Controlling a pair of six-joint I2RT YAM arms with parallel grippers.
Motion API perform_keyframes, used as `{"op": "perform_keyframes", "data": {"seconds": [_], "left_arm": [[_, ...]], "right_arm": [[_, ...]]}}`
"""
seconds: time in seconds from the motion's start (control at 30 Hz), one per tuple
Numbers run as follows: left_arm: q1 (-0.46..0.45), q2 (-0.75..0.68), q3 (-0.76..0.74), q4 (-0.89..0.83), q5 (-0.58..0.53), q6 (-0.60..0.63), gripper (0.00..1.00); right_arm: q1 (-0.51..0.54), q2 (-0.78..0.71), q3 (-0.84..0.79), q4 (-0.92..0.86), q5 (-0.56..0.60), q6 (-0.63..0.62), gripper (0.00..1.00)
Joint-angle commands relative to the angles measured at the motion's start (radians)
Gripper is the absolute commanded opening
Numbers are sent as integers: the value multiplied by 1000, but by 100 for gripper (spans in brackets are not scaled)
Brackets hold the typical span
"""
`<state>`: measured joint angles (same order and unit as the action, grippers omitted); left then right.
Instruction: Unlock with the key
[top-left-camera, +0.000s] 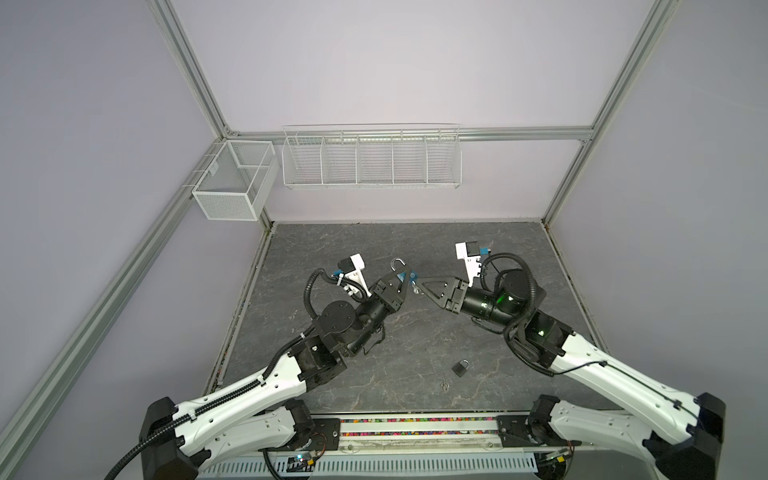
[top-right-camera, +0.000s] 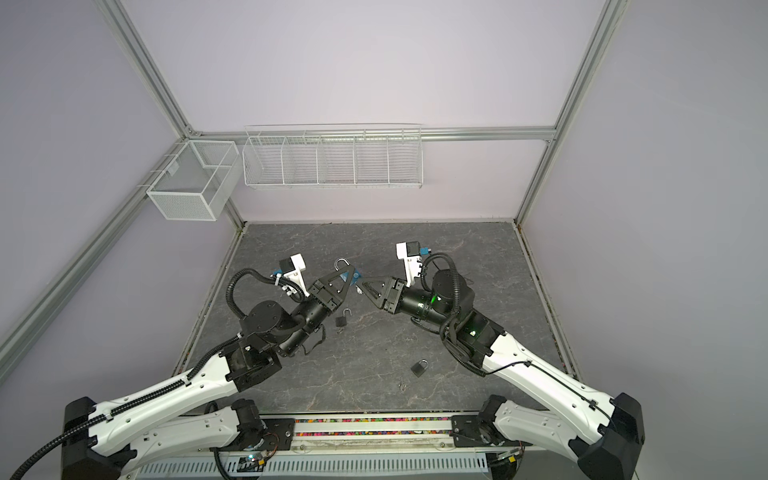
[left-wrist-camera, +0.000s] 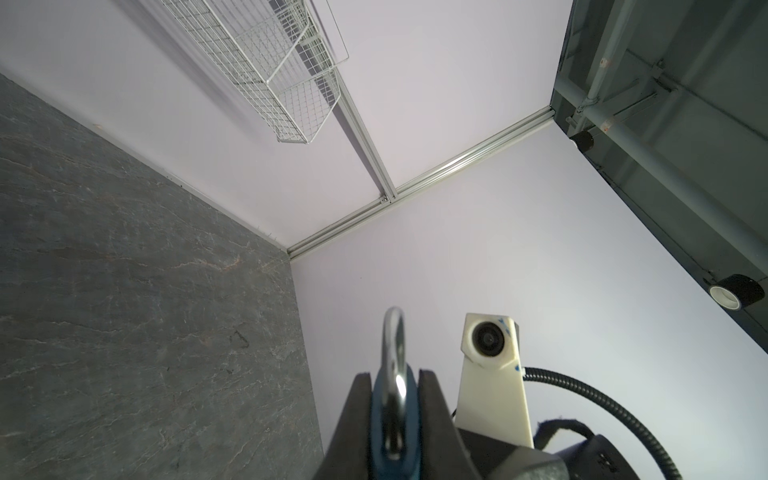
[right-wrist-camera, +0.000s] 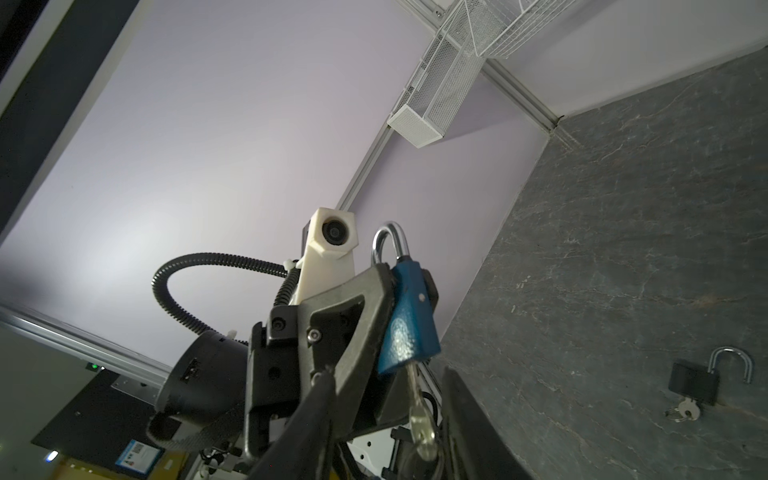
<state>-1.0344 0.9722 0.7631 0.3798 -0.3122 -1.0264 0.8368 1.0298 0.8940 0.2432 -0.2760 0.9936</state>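
The blue padlock (right-wrist-camera: 409, 324), shackle (right-wrist-camera: 388, 245) open, is clamped mid-air over the middle of the table (top-left-camera: 374, 241) by the left fingers (left-wrist-camera: 433, 403); with the right fingers (right-wrist-camera: 465, 424) parted either side of the unheld key (right-wrist-camera: 419, 419), it could be jolted out and dropped.

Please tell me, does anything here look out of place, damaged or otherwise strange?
Nothing damaged or spilled. Only this stands out: the blue padlock in the left end effector has its shackle open with the key hanging from it, and a black padlock lies on the table, also open.
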Motion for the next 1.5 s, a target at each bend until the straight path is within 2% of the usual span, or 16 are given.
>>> {"op": "perform_keyframes", "data": {"seconds": [0.0, 0.23, 0.33, 0.47, 0.8, 1.1, 1.3, 1.47], "left_arm": [[13, 9, 9, 92, -13, 34, 0], [14, 34, -7, 171, 5, 13, 0], [14, 29, -10, 161, 1, 12, 0], [16, 22, -16, 161, -1, 9, 0], [17, 43, -23, 189, 37, -25, 0], [17, 52, -31, 199, 61, -26, 0], [17, 29, -49, 169, 78, -23, 0], [17, 29, -57, 134, 161, 12, 0]], "right_arm": [[-11, -15, -35, -29, 9, -3, 50], [-20, 30, -33, 11, -34, 3, 46], [-28, 35, -40, 88, -60, 19, 36], [-32, 24, -39, 83, -59, 6, 30], [-41, 36, -28, 117, -89, 0, 22], [-47, 35, -29, 136, -103, 8, 6], [-53, 22, -33, 205, -119, 22, 6], [-65, 59, -23, 383, -169, 150, 6]]}}
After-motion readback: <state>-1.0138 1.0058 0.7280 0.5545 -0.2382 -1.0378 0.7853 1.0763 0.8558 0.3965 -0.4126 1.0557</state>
